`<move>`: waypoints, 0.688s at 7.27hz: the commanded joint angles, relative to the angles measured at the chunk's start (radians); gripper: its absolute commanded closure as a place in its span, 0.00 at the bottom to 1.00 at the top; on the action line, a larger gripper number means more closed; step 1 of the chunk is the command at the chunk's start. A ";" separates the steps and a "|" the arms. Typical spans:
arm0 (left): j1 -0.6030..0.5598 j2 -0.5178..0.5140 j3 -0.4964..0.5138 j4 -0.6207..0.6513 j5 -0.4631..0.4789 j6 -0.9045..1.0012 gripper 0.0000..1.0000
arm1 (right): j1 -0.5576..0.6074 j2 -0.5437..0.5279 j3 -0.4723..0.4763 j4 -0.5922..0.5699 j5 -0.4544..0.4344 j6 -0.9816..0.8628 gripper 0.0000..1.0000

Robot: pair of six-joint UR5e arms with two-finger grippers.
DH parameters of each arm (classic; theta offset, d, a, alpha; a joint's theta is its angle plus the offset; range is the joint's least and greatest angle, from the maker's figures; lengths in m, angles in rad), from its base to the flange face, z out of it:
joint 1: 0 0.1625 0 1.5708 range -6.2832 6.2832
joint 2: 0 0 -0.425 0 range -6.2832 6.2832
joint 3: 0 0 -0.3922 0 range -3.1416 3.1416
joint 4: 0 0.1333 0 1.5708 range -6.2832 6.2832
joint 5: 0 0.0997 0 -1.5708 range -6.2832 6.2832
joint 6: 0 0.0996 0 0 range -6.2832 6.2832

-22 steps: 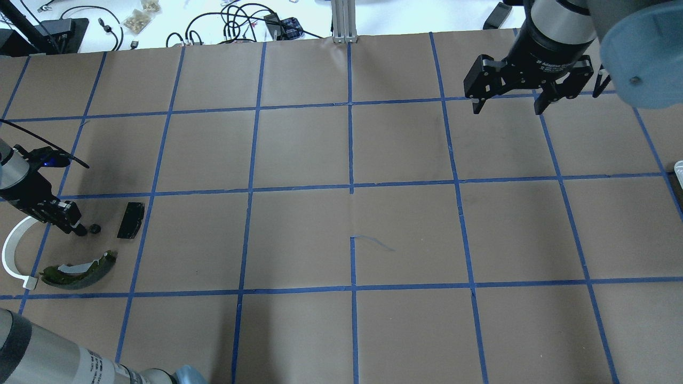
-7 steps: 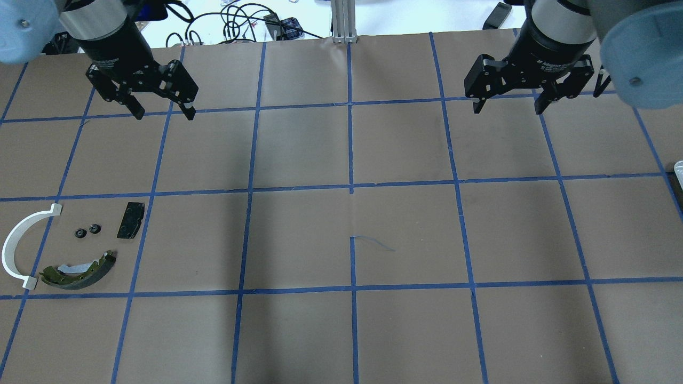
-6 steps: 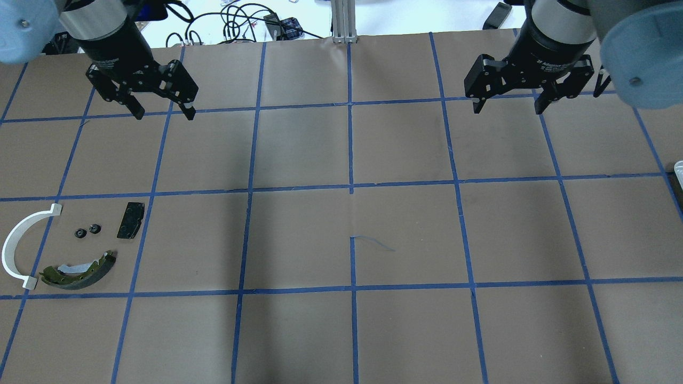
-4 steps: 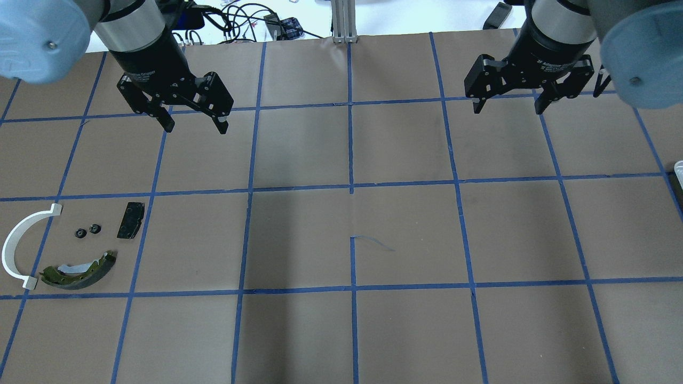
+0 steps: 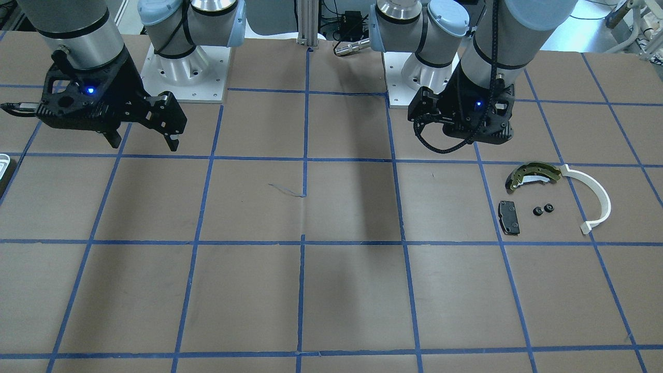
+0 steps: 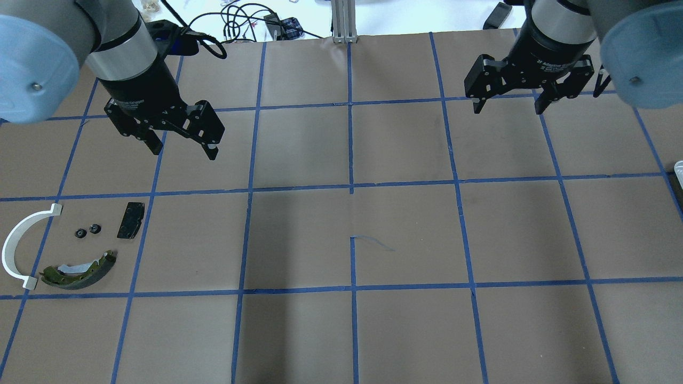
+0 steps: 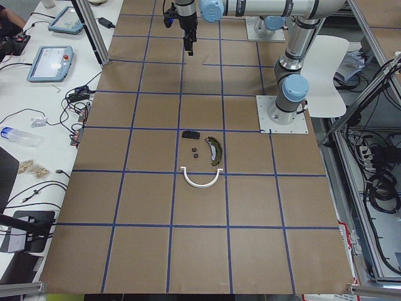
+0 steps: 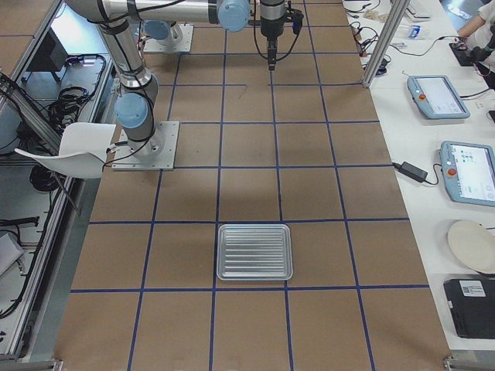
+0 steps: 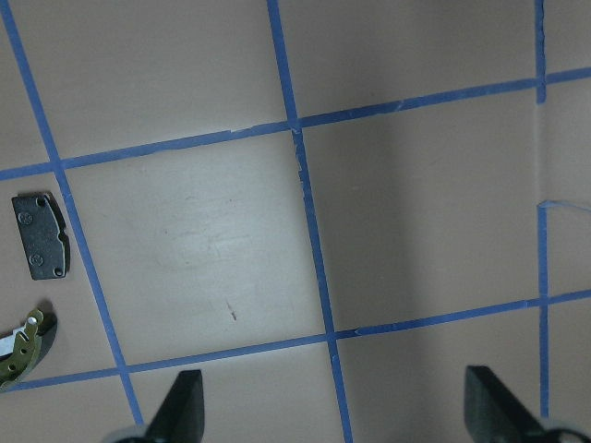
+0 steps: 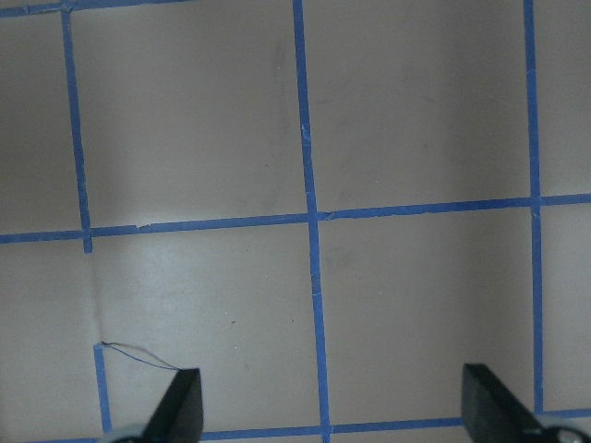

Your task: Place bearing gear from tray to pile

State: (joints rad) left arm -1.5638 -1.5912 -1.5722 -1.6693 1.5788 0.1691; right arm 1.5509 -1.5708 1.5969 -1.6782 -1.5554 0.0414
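Starting at the left claw (image 6: 184, 152): fingers spread wide, nothing between them, nothing touched, hanging above the worktop (image 6: 405, 234). Well apart from the black pad (image 6: 130, 220), toward the robot's right. Likewise at the right claw (image 6: 507, 109): fingers wide apart, gripping nothing, raised off the surface, far to the robot's right of the black pad.

Just beside the black pad, on the robot's left of it: one bearing gear (image 6: 95, 229), small and black, lying on the paper. Just beside that, one step farther from the pad: the second bearing gear (image 6: 80, 233). Near the pad on its robot-facing side: the olive brake shoe (image 6: 80, 266), curved, on its side. Farthest left from the pad: the white arc (image 6: 16, 245), opening toward the gears. All loosely grouped as the pile (image 7: 215, 150), none stacked.

Far from the black pad, near the worktop's end on the robot's right: the tray (image 8: 255, 251), silvery, ribbed, round-rimmed, lying flat.

Underneath everything: brown paper with a grid of blue tape. Beyond the edge farthest from the robot: white benches with cables, screen pendants (image 8: 438, 97) and a water bottle (image 7: 19, 135).
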 commanded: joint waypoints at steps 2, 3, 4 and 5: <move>0.021 0.023 -0.011 -0.003 -0.016 -0.002 0.00 | 0.000 0.000 0.000 0.000 0.000 0.000 0.00; 0.021 0.033 -0.026 -0.003 -0.016 -0.009 0.00 | 0.000 0.000 0.000 0.000 0.000 0.000 0.00; 0.021 0.040 -0.040 0.003 -0.014 -0.010 0.00 | 0.000 0.000 0.000 0.000 0.000 0.000 0.00; 0.021 0.045 -0.046 0.005 -0.014 -0.011 0.00 | 0.000 0.000 0.000 0.000 0.000 0.000 0.00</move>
